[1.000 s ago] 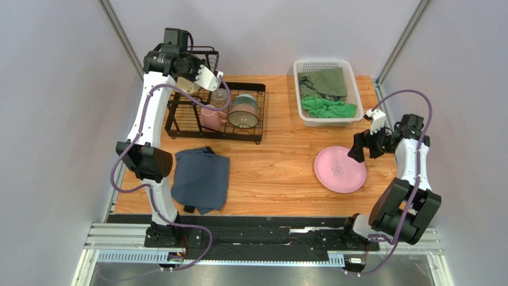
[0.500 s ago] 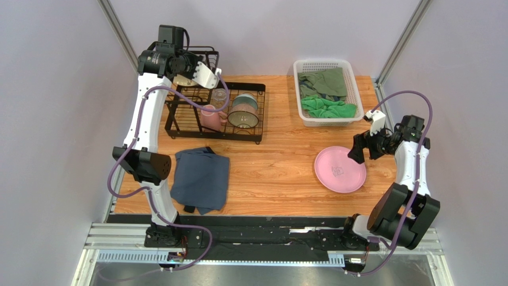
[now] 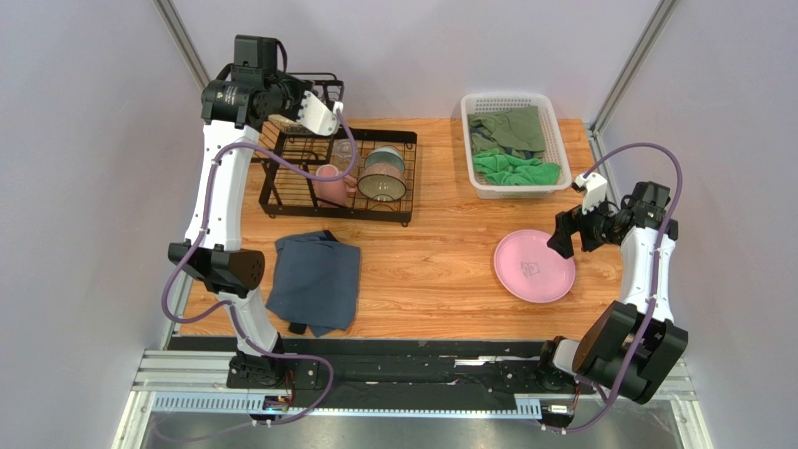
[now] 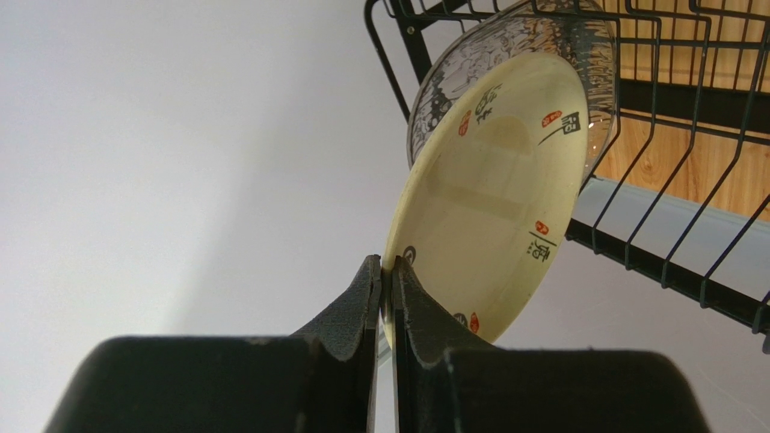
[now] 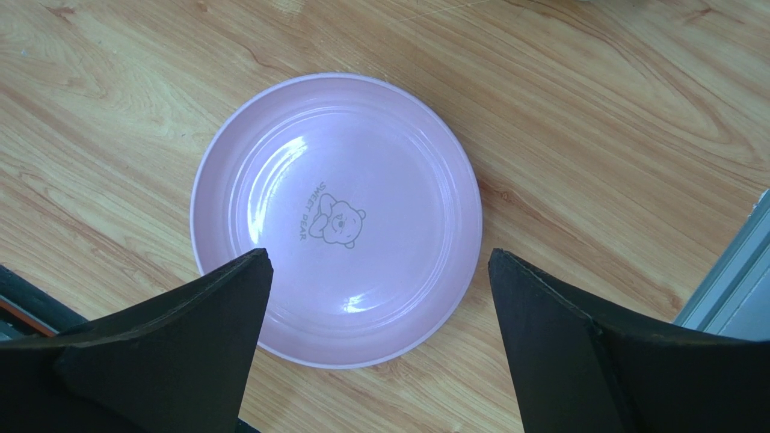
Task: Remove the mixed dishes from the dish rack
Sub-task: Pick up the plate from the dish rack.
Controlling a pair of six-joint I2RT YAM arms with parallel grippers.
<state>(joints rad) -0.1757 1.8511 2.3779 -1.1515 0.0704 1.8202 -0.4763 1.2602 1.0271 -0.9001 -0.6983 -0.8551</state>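
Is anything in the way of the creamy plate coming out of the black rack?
Only the dish rack itself. The left gripper is shut on the cream plate's near rim; its far edge sits among the rack wires, with something clear and bumpy just behind. On the gripper's side, nothing visible blocks it.

The black wire dish rack stands at the upper left of the tabletop, with the pink mug and the dark, teal-lined bowl side by side on its lower tray. The cream plate, printed with red and black characters, stands tilted on edge against the rack's wires, its upper rim pinched in the left hand. The large pink plate, with a bear at its centre, lies flat at the right.
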